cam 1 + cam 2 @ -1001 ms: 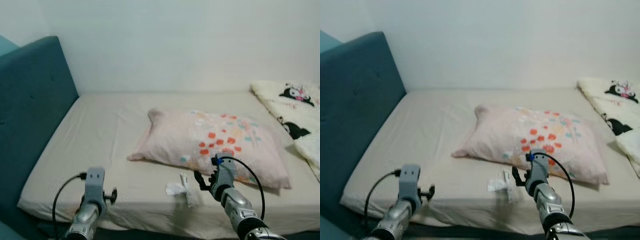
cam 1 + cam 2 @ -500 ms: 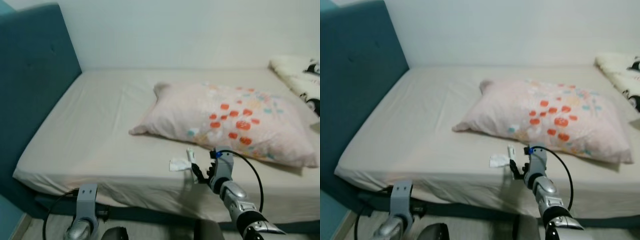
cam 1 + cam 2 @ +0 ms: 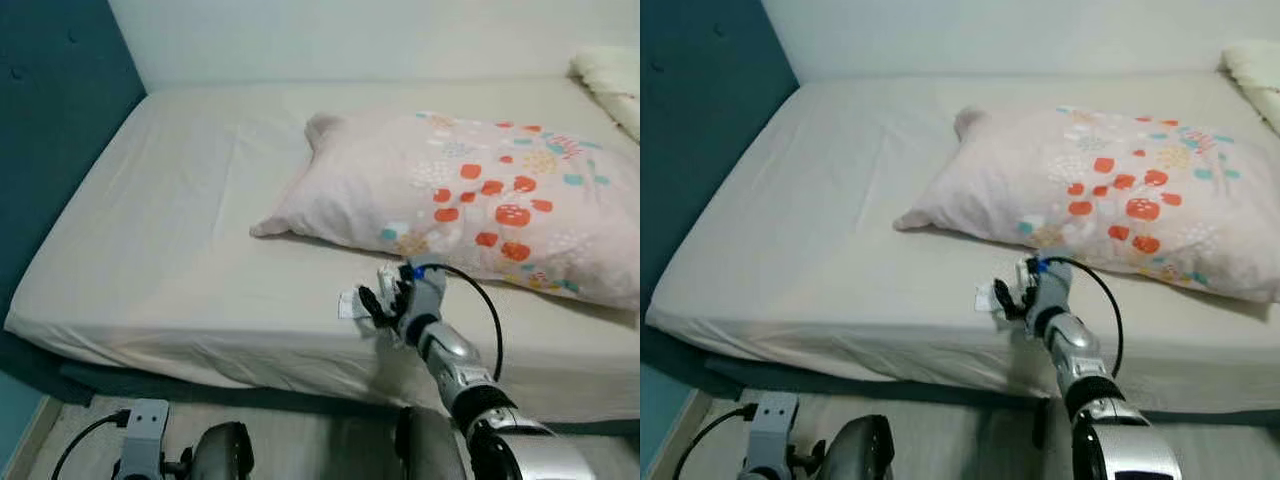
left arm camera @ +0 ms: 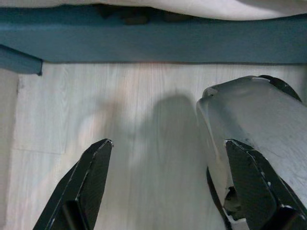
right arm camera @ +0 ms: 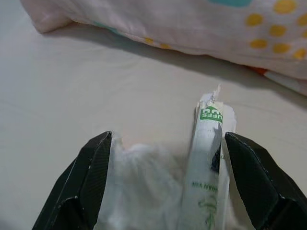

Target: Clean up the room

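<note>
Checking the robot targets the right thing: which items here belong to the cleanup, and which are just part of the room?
Part of the job:
- white wrapper and crumpled tissue on the bed, between the open right gripper fingers

Just there:
- patterned pillow
- bed
- blue headboard
- left gripper, idle over the floor

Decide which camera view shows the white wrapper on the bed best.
The right wrist view: the white wrapper lies close up between the open right gripper fingers, green print visible. Both eye views show it small, partly behind that gripper.
</note>
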### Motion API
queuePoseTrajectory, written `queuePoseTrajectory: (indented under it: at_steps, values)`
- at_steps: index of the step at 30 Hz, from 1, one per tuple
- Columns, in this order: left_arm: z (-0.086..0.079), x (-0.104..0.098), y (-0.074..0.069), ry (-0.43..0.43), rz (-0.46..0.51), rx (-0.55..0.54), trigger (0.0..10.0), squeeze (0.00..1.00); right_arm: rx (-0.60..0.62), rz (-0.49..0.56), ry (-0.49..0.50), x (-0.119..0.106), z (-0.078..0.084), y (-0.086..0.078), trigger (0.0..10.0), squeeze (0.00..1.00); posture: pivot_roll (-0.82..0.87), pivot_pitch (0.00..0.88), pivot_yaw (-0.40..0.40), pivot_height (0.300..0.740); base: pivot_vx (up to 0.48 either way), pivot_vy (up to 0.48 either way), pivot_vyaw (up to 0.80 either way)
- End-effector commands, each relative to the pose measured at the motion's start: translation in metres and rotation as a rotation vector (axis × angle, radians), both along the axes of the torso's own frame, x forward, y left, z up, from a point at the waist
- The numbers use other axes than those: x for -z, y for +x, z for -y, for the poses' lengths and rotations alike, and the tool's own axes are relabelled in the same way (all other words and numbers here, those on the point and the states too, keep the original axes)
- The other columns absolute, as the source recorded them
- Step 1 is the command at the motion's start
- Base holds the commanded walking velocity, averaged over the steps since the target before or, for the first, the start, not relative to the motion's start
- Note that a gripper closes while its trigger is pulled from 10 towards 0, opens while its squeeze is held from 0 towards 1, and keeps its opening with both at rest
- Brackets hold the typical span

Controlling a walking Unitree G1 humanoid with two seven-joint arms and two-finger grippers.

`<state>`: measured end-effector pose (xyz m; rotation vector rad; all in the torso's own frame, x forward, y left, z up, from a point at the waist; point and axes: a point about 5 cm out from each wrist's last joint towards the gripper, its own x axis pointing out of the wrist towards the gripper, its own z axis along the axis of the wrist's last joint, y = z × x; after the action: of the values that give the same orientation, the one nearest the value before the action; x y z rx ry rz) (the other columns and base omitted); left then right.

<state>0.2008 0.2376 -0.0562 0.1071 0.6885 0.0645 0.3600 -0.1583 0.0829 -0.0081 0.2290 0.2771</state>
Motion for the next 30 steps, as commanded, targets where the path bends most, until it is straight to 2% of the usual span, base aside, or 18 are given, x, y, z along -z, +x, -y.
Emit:
queuePoseTrajectory:
  at_steps: [1,3,6,11,12,13,23,30]
  values:
    - [-0.007,0.002,-0.008,0.022,-0.02,0.025,10.0,0.0,-0.023,-0.112,-0.08,0.018,-0.01,-0.007,10.0,0.0,0.17,0.252,0.065,0.508,0.0,0.0,0.0]
    - [-0.006,0.002,-0.008,0.022,-0.018,0.034,10.0,0.0,-0.044,-0.139,-0.105,0.022,-0.014,-0.008,10.0,0.0,0.18,0.255,0.064,0.508,0.0,0.0,0.0]
    - [-0.004,0.003,-0.01,0.024,-0.018,0.054,10.0,0.0,-0.075,-0.222,-0.21,0.034,-0.023,-0.014,10.0,0.0,0.17,0.255,0.061,0.508,0.0,0.0,0.0]
    - [-0.005,0.005,-0.014,0.027,-0.029,0.058,10.0,0.0,-0.062,-0.257,-0.236,0.04,-0.023,-0.018,10.0,0.0,0.17,0.251,0.06,0.508,0.0,0.0,0.0]
    - [-0.005,0.006,-0.016,0.029,-0.035,0.059,10.0,0.0,-0.057,-0.275,-0.23,0.043,-0.022,-0.02,7.7,0.0,0.17,0.24,0.058,0.508,0.0,0.0,0.0]
    - [-0.005,0.006,-0.016,0.03,-0.04,0.06,10.0,0.0,-0.054,-0.293,-0.211,0.046,-0.022,-0.022,0.0,0.0,0.17,0.232,0.055,0.508,0.0,0.0,0.0]
    - [0.001,0.007,-0.012,0.035,-0.059,0.056,10.0,0.0,0.017,-0.286,-0.114,0.05,-0.011,-0.026,0.0,0.0,0.15,0.165,0.03,0.508,0.0,0.0,0.0]
    - [0.011,0.008,-0.005,0.032,-0.073,0.063,10.0,0.0,0.033,-0.188,-0.059,0.038,-0.004,-0.02,0.0,0.0,0.11,0.096,0.023,0.508,0.0,0.0,0.0]
